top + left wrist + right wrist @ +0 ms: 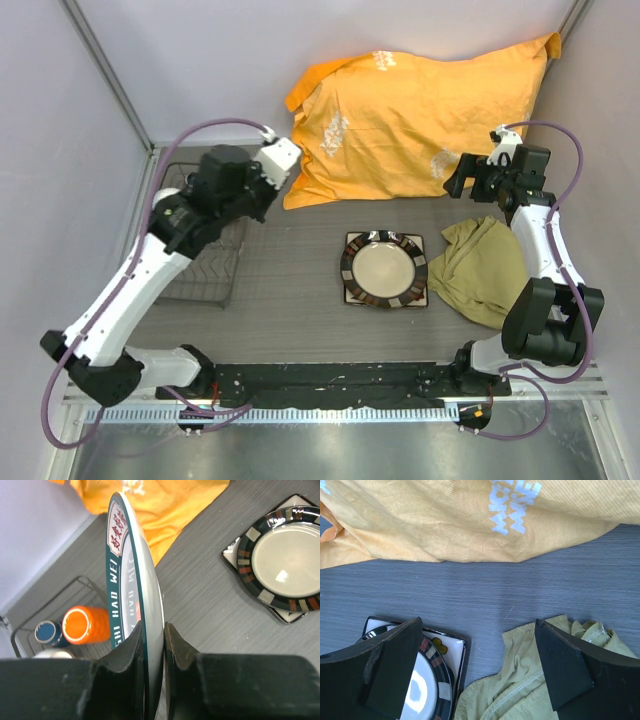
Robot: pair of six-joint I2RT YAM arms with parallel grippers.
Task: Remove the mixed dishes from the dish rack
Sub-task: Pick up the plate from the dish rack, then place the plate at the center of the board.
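My left gripper (154, 645) is shut on the edge of a white plate with a dark green lettered rim (131, 570), held on edge above the dish rack (205, 285). In the rack below it stand the orange mug (87, 625), the small dark blue cup (48, 632) and a bit of the white bowl (52, 653). The round dark-rimmed plate (383, 268) lies on the square flowered plate (417, 243) mid-table. My right gripper (477, 665) is open and empty, above the table between those plates and an olive cloth.
A big orange cloth (420, 110) lies along the back of the table. A crumpled olive cloth (480, 268) lies right of the stacked plates. Grey walls close in the left, back and right sides.
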